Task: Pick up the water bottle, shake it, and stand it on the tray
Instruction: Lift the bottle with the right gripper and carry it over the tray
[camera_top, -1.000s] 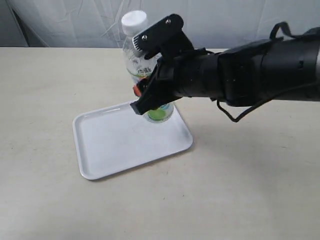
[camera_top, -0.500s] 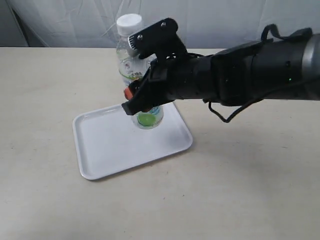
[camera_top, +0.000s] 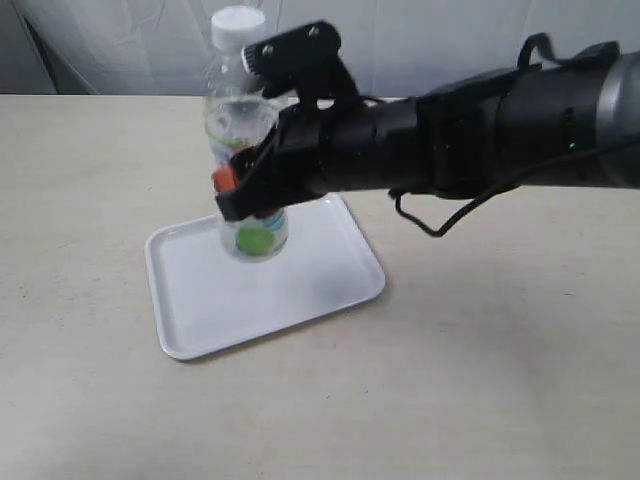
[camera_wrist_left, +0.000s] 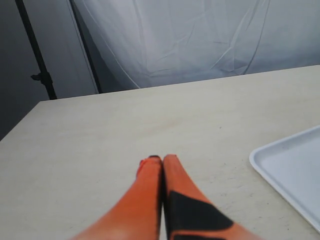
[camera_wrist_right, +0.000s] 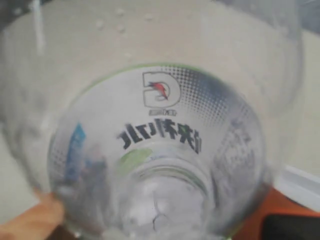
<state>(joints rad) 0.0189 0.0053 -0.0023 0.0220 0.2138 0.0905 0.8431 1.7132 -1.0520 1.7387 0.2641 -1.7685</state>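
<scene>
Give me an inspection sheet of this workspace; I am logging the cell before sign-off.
Surface: beige table, no spills seen.
Job's things: water bottle upright and capped, held over the white tray; whether its base touches the tray cannot be told.
Clutter: nothing seen.
Grippers: right end effector shut on the water bottle's middle; left end effector shut and empty, over the table beside the tray.
Cables: a black cable loops below the right arm, clear of the table.
Surroundings: white cloth backdrop; a dark stand pole beyond the table.
</scene>
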